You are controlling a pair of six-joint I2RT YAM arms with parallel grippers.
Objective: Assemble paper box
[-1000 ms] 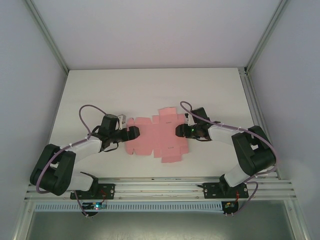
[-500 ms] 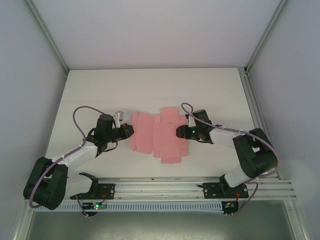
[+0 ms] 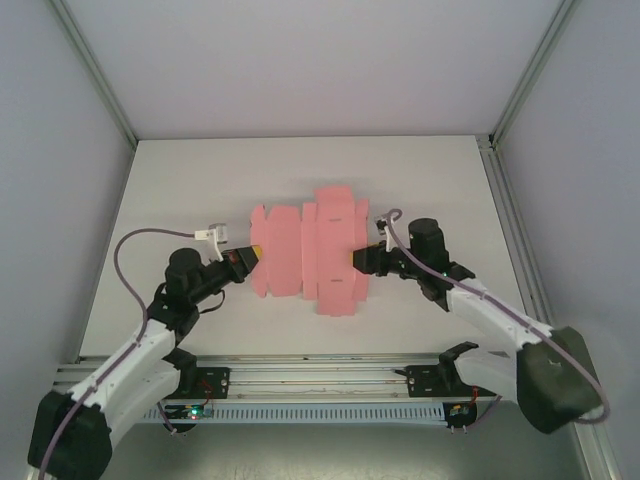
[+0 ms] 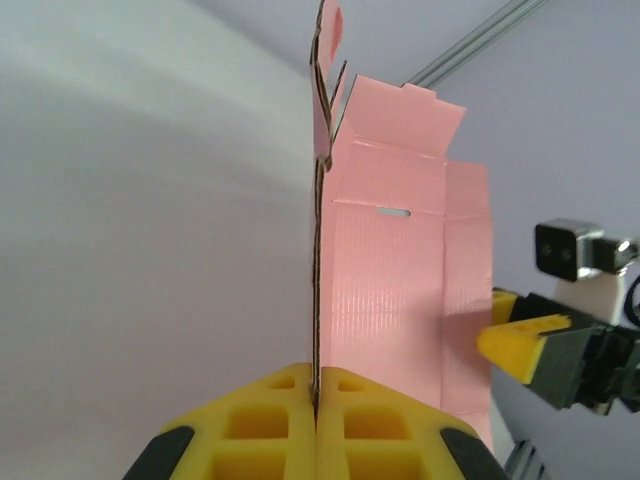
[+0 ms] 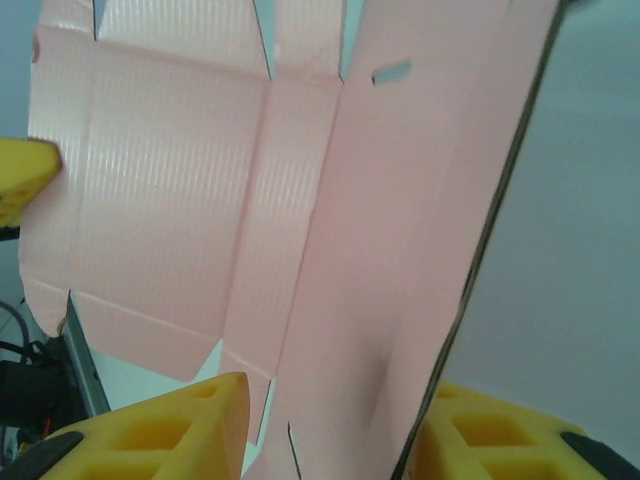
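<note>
Paper box (image 3: 305, 258), a flat pink sheet, hangs over the table (image 3: 180, 180) between left gripper (image 3: 250, 256) and right gripper (image 3: 358, 258), probably for folding. Left wrist: fingers (image 4: 260, 425) pinch one edge tight, steadying it. Right wrist: fingers (image 5: 170, 432) stand wide, straddling the opposite edge.

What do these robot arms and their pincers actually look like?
The left arm and right arm have white shells and chunky black joints, with a thin purple cable looping along each. The left gripper and right gripper end in yellow fingers moulded with square pockets.
</note>
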